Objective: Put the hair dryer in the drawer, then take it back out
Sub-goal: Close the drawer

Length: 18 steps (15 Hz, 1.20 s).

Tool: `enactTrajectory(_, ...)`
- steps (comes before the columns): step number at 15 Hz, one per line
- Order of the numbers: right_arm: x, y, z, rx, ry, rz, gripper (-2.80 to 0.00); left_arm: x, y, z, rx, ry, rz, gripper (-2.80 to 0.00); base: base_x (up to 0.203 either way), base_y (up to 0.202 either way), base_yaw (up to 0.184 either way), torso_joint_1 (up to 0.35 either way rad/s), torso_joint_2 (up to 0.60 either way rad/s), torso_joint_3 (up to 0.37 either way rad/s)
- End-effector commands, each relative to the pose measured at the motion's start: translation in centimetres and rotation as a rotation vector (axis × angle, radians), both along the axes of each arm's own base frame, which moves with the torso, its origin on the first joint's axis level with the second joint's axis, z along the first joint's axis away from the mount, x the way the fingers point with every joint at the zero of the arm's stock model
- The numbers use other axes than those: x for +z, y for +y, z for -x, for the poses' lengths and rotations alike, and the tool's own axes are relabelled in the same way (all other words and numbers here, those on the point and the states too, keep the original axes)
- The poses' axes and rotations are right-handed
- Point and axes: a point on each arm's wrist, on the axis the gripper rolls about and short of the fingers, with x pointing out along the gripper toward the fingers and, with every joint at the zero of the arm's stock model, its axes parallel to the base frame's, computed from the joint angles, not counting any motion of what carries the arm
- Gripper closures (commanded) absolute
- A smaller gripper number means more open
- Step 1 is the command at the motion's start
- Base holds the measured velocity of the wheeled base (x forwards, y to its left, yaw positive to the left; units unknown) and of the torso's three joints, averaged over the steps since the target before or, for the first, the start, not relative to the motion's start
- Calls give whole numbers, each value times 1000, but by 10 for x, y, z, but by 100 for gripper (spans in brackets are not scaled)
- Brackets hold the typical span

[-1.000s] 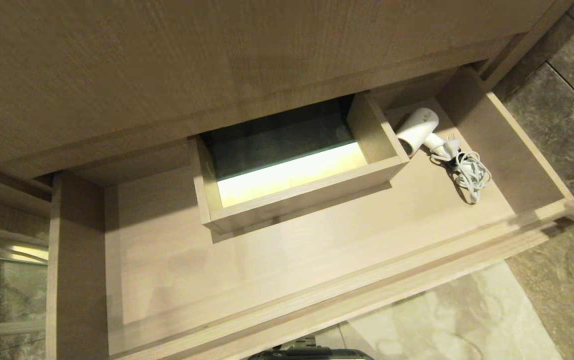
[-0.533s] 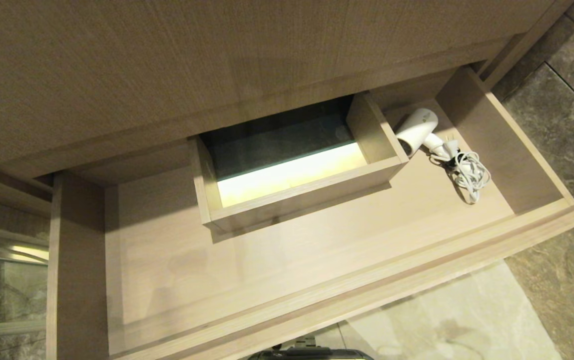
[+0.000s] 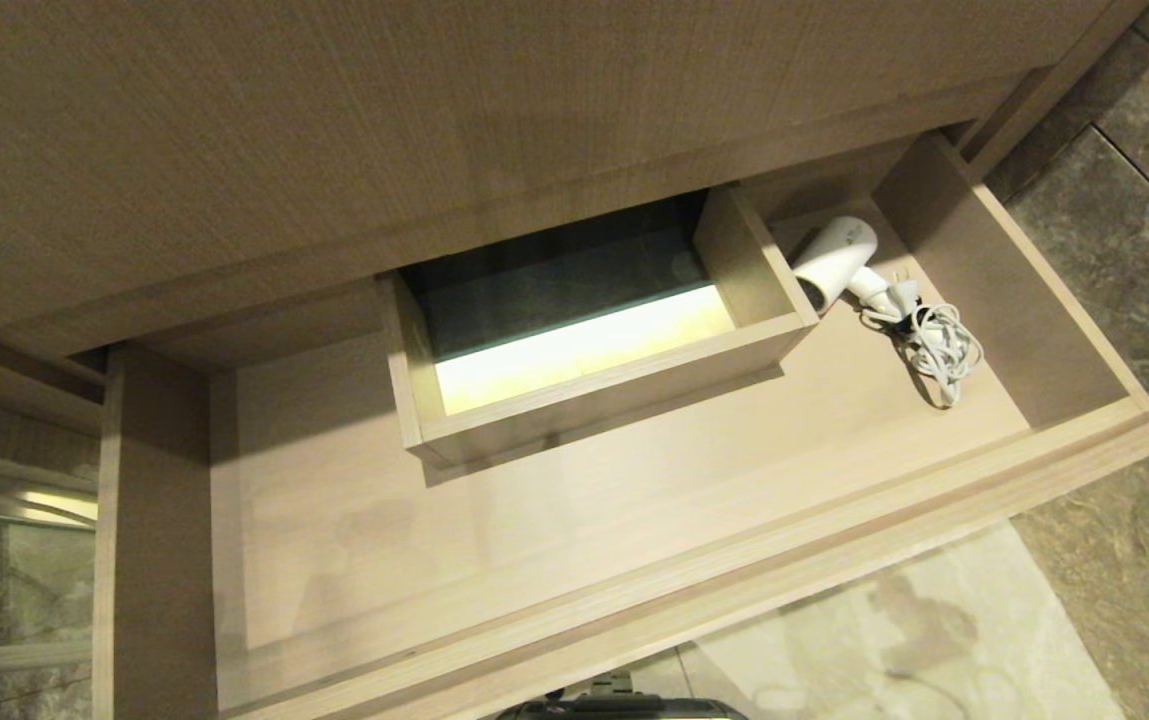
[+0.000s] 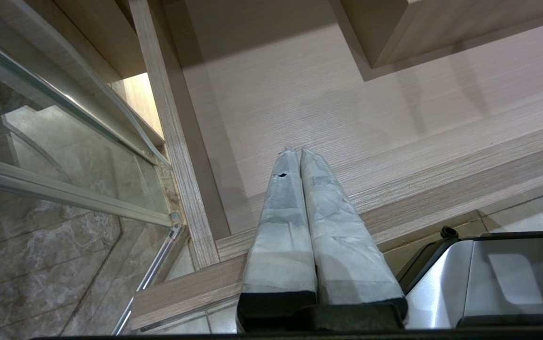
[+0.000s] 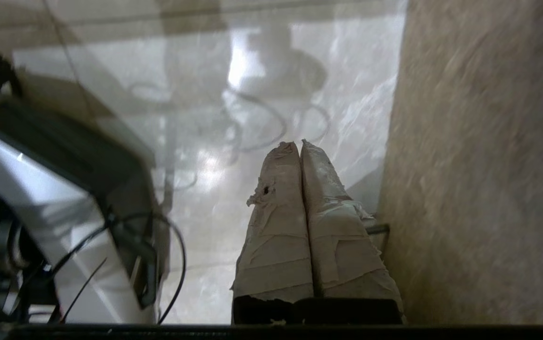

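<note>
With the dryer point(image 3: 837, 260) lying in the drawer's point(image 3: 634, 620) far right corner, cord point(image 3: 934, 345) coiled beside it, the right gripper point(image 5: 298, 144), pinched shut and empty low beside the front, should stay shut while the drawer is pushed closed.

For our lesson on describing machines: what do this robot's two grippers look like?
The left gripper has two long tapering fingers wrapped in crinkled pale grey tape, rising from a black base; one wrap has a small hole. The right gripper looks alike, its tape frayed and torn.
</note>
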Motion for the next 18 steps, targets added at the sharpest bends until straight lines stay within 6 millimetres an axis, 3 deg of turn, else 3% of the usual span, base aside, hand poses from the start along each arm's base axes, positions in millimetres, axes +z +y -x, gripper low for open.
enactTrajectory(1, 3, -7, -23, 3, 14, -2, 0, 0, 0, 0, 0, 0, 0, 0, 0, 0, 0, 0, 0, 0)
enactTrajectory(9, 41, -21, -76, 27, -233, 41, 0, 0, 0, 0, 0, 0, 0, 0, 0, 0, 0, 0, 0, 0)
enactTrajectory(13, 81, -20, -107, 61, -518, -23, 0, 0, 0, 0, 0, 0, 0, 0, 0, 0, 0, 0, 0, 0)
enactTrajectory(18, 83, -17, -96, 46, -495, -49, 0, 0, 0, 0, 0, 0, 0, 0, 0, 0, 0, 0, 0, 0)
